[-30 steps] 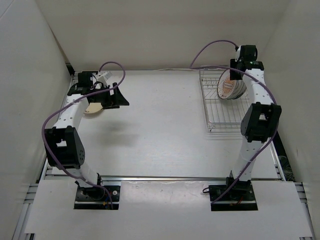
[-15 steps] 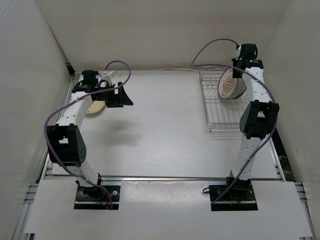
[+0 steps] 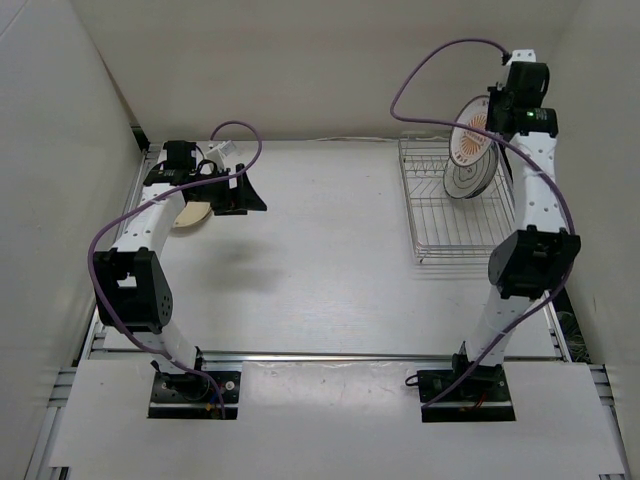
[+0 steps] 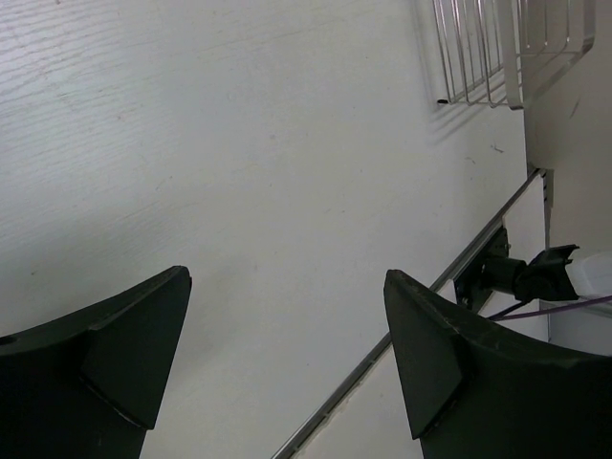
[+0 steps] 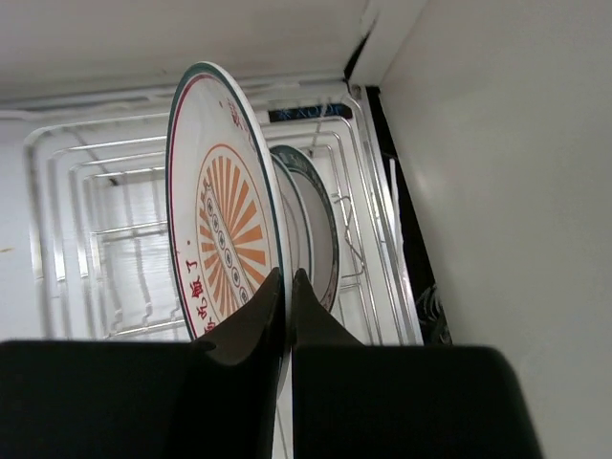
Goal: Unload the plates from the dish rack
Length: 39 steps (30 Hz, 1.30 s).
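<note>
Now we hold orange-pattern plate [image 5: 225, 229] upright, rim pinched between closed jaws of right gripper [image 5: 287, 287], just above dish rack [image 3: 440, 225]; second plate [image 5: 320, 239] stands in rack right behind it; left gripper [image 4: 285, 287] spread, empty, well apart from rack

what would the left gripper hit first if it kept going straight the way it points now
Most likely the bare table top: the open left gripper slants down toward it with nothing between. The dish rack sits farther on, off to one side, though depth is hard to judge.
</note>
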Each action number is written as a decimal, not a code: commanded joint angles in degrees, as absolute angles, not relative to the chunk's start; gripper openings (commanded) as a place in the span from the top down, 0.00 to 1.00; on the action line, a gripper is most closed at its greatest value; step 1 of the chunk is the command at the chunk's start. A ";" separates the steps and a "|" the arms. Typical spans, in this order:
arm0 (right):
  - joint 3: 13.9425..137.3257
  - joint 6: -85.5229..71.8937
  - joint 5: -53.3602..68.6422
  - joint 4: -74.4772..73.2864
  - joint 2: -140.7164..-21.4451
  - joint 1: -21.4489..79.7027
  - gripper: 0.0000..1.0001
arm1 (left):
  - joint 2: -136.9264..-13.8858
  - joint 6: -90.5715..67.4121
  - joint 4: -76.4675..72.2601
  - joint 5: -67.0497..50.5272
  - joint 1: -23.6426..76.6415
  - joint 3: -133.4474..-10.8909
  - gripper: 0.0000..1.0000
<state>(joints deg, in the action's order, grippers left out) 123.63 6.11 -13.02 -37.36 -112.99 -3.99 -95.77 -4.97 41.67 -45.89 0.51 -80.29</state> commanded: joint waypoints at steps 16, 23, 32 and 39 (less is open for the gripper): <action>96.42 1.49 58.53 -45.26 -100.20 9.04 1.00 | -96.06 -5.01 41.66 -64.94 4.04 -77.52 0.00; 100.09 2.11 58.54 -45.26 -107.83 16.87 1.00 | -96.59 -4.48 41.66 -65.40 4.04 -76.99 0.00; 107.39 -0.88 60.12 -43.42 -115.13 21.62 1.00 | -98.17 -4.48 41.66 -64.86 4.04 -76.46 0.21; 110.12 -2.46 60.64 -41.58 -117.50 22.15 1.00 | -99.40 -4.48 41.66 -63.72 5.19 -76.99 0.51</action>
<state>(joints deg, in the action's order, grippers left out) 106.50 -1.08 56.01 -44.23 -117.14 21.85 -99.72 -5.37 42.00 -62.89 4.54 -76.82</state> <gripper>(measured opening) 0.027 0.504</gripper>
